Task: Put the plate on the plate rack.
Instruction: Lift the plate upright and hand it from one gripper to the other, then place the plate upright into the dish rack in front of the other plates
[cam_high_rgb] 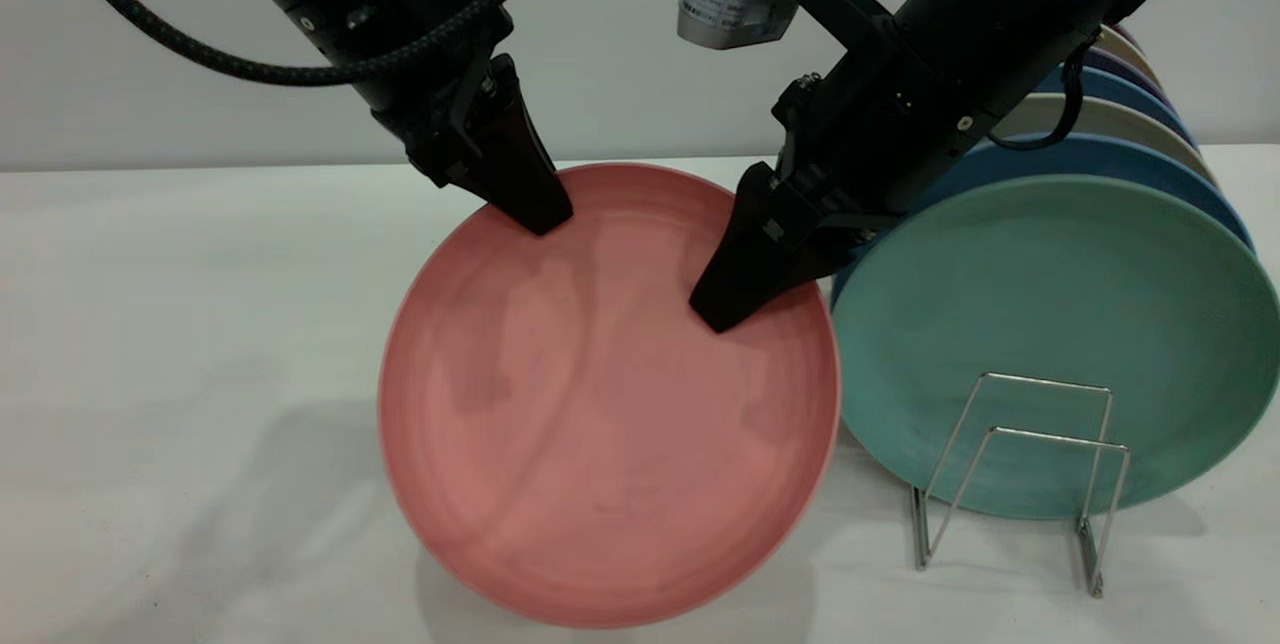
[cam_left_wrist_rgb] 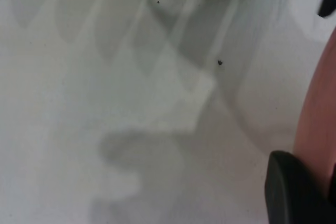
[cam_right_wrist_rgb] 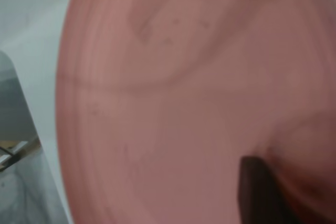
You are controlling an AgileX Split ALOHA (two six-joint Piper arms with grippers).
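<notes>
- Plate [cam_high_rgb: 600, 414], salmon-pink and round, is held tilted above the white table [cam_high_rgb: 180, 324], its face turned toward the exterior camera, just left of the plate rack [cam_high_rgb: 1020, 469].
- Left gripper [cam_high_rgb: 535, 209] reaches down from the upper left, its dark fingers clamped on the plate's upper-left rim; the left wrist view shows one finger [cam_left_wrist_rgb: 294, 190] against the pink edge [cam_left_wrist_rgb: 317, 140].
- Right gripper [cam_high_rgb: 745, 289] comes in from the upper right, its fingers closing on the plate's upper-right part, one finger lying across the front face; a dark fingertip [cam_right_wrist_rgb: 257, 190] shows against the pink surface [cam_right_wrist_rgb: 173, 103] in the right wrist view.
- Plate rack, thin silver wire with squared loops, sits at the right, its two front loops free.
- Teal-green plate [cam_high_rgb: 1060, 344] stands upright in the rack right behind those loops, with blue plates [cam_high_rgb: 1130, 159] and others filed behind it.
</notes>
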